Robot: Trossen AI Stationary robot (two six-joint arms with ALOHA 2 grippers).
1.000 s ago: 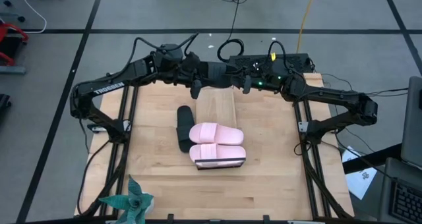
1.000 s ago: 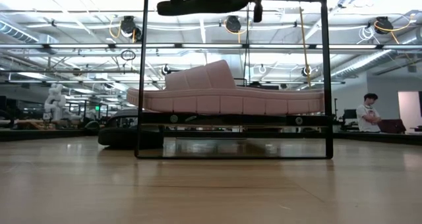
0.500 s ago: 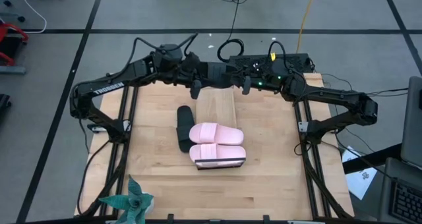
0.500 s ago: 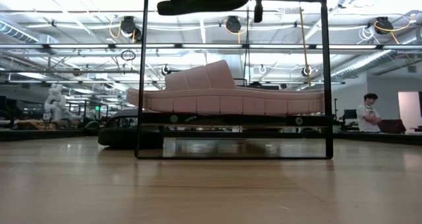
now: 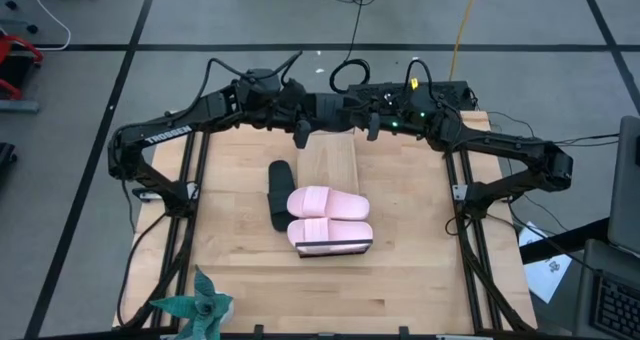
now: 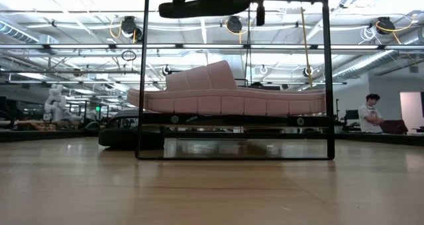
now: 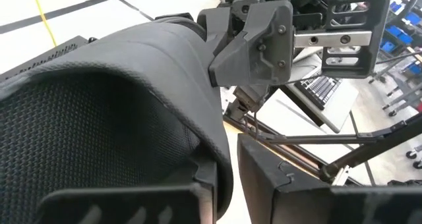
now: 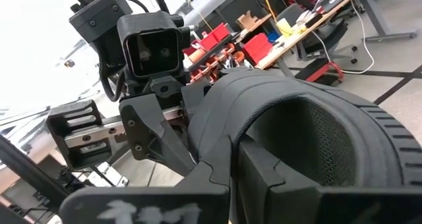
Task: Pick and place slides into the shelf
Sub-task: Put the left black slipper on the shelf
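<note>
Both grippers meet above the far end of the shelf (image 5: 330,165) at one black slide (image 5: 335,110), which sits high at the top of the low view as the black slide (image 6: 205,5). My left gripper (image 5: 303,120) is letting go of its left end and my right gripper (image 5: 370,118) is shut on its right end. Two pale pink slides (image 5: 328,202) (image 5: 330,230) lie side by side on the shelf's near part. The other black slide (image 5: 280,195) lies sole-down on the table beside the shelf's left side. My left gripper (image 7: 224,191), slightly open, is letting go of the black slide's edge (image 7: 214,165) at the slide's left end between its two fingers, coming level from the table's left. The slide is lifted clear and about level. My right gripper (image 8: 231,171) pinches the rim at the strap's foot (image 8: 224,148) at the slide's right end, coming level from the table's right. One finger (image 8: 277,171) stands at the strap's opening.
The shelf's dark frame (image 6: 328,86) stands upright at its near end, with a pink slide (image 6: 225,96) on its tier. A green paper plant (image 5: 195,305) sits at the table's near left corner. Bare tabletop lies right of the shelf. A person (image 6: 368,112) stands far behind.
</note>
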